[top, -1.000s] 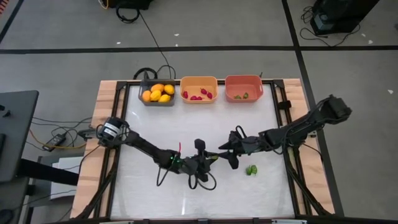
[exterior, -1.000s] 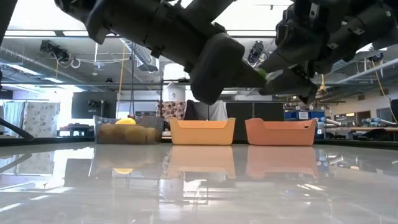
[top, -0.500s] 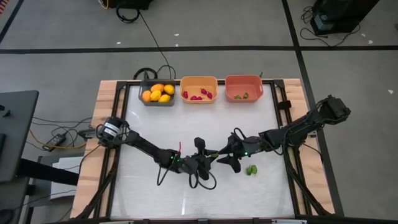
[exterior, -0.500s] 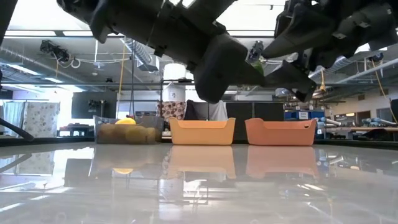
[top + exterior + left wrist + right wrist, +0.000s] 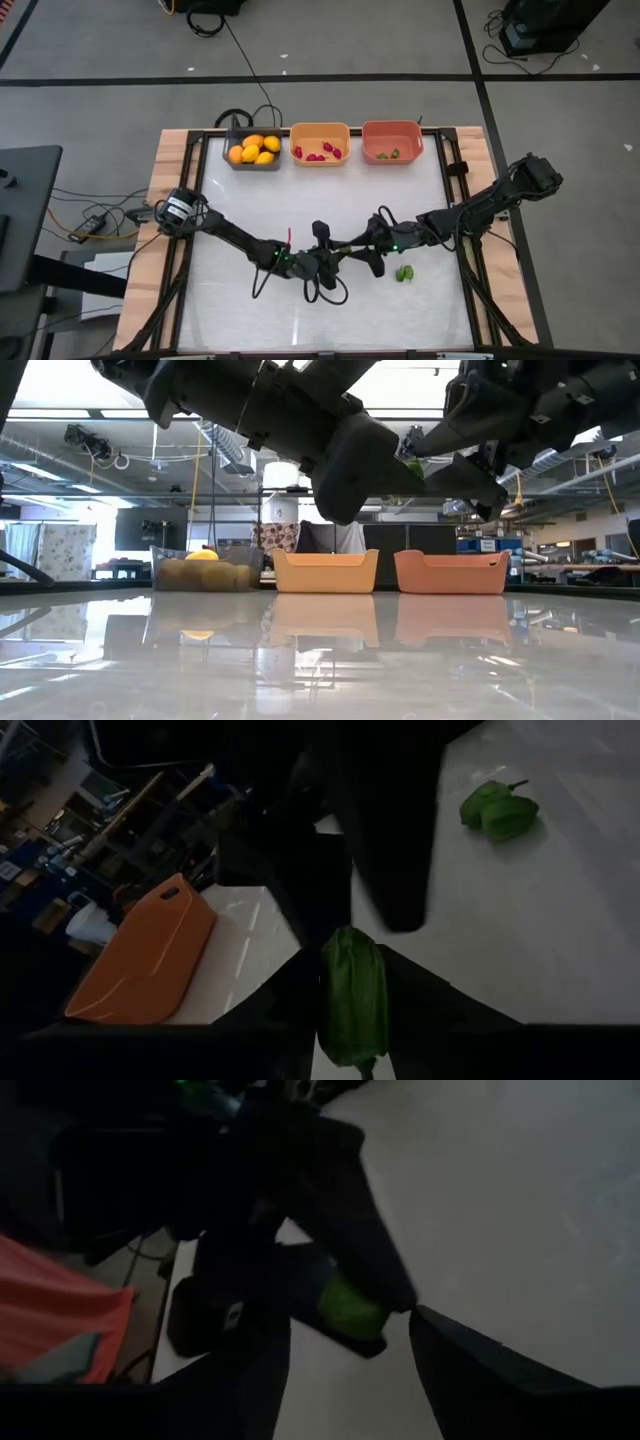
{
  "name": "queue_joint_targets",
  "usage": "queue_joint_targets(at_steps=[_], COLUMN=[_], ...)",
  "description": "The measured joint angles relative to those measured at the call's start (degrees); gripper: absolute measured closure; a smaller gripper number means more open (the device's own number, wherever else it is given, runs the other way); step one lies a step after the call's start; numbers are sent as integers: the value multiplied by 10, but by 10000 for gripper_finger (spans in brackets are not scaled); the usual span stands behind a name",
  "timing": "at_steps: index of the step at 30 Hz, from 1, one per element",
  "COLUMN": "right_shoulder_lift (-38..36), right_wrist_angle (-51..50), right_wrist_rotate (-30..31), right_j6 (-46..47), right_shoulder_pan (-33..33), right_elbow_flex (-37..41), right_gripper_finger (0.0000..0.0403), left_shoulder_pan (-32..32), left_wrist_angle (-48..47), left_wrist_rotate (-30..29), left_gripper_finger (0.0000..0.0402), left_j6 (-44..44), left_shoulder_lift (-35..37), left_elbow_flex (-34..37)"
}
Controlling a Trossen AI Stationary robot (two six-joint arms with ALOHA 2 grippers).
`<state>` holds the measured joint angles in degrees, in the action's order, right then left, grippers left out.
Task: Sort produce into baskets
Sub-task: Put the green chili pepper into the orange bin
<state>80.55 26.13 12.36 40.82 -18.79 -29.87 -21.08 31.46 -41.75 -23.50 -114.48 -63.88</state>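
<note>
Three baskets (image 5: pixel 320 145) line the table's (image 5: pixel 230 310) far edge; both arms meet mid-table, a green pepper (image 5: pixel 405 272) right of the middle.

floor (image 5: pixel 330 50) grey — black tape lines | ceiling lights (image 5: pixel 80 385) bright

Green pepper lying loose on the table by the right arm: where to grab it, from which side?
Probably across the lobed body of the green pepper, coming straight down from above: it lies flat on the table with bare surface all round, and its thin stem looks too slight to hold. The right gripper is nearest.
</note>
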Motion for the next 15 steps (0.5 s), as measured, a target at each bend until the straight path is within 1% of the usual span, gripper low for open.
queue_joint_targets(at_steps=[4, 9, 15], right_shoulder_lift=[0, 0, 0], right_wrist_angle=[1, -2, -6], right_wrist_rotate=[18, 28, 29], right_j6=[3, 14, 9], right_shoulder_pan=[2, 2, 2], right_elbow_flex=[0, 0, 0], right_gripper_finger=[211, 255, 309], left_shoulder_pan=[0, 0, 1], left_wrist_angle=[1, 1, 4], left_wrist_rotate=[0, 2, 4], left_gripper_finger=[298, 298, 290], left_j6=[1, 2, 51], left_shoulder_lift=[0, 0, 0], left_elbow_flex=[0, 0, 0])
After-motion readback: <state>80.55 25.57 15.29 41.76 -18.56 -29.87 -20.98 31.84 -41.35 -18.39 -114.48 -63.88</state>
